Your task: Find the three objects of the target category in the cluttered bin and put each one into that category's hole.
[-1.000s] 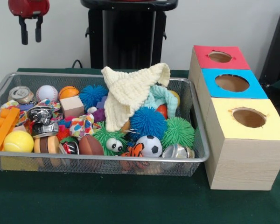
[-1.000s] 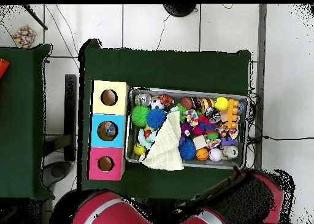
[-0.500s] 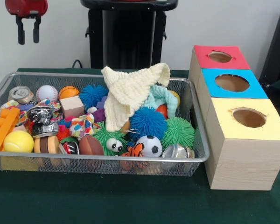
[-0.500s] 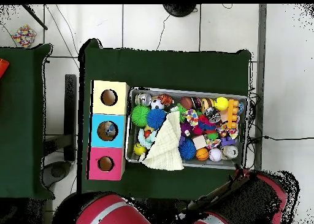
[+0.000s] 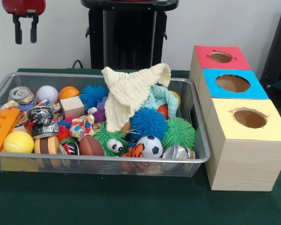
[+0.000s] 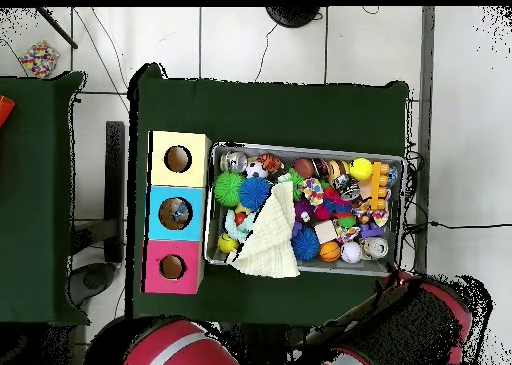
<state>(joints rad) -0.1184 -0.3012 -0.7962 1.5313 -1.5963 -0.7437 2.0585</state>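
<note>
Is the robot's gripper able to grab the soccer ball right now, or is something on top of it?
Probably yes. The soccer ball lies uncovered on top of the pile, near the wire bin's front edge. The gripper, open and empty, hangs high above the bin's other end, so it must travel across.

Toys under cream cloth hidden

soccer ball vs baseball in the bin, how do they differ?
The soccer ball is white with black patches; the baseball is white with red stitching. In the front view the soccer ball lies by the bin's near rim, right of middle, between the googly-eyed green toy and a shiny metal piece; the baseball lies at the far left beside the can. Both are small round balls, uncovered.
</note>
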